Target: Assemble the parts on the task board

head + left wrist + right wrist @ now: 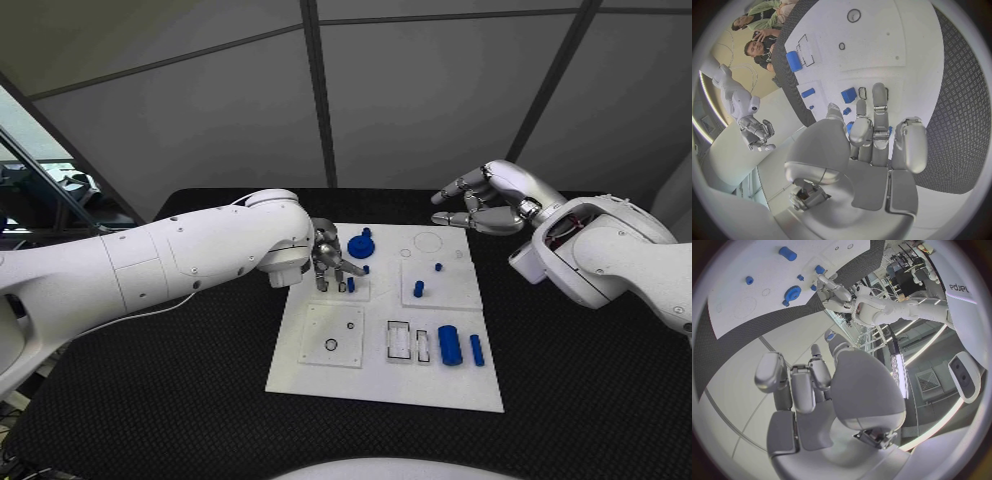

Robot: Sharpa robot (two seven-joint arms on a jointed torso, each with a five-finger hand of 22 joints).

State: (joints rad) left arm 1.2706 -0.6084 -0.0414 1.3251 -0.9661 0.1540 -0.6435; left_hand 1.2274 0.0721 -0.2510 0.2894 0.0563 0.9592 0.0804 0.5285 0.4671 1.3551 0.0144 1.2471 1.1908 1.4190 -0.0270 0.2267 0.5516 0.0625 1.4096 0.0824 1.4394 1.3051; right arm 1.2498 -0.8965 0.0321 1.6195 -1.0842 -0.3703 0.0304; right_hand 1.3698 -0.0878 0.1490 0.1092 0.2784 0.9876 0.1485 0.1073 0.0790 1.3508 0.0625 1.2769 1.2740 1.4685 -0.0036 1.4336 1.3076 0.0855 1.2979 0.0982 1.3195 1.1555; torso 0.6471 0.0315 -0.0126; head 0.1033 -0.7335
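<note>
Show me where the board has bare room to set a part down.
Free: the task board's near strip, below the cylinder, and its far right corner by the faint ring. Crowded: the far left, where the left hand hangs over the blue gear and pegs.

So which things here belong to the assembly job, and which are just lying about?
Job:
task board
blue gear-like part
large blue cylinder
slim blue bar
small blue peg
left hand over the board

Lying about:
black table
</note>
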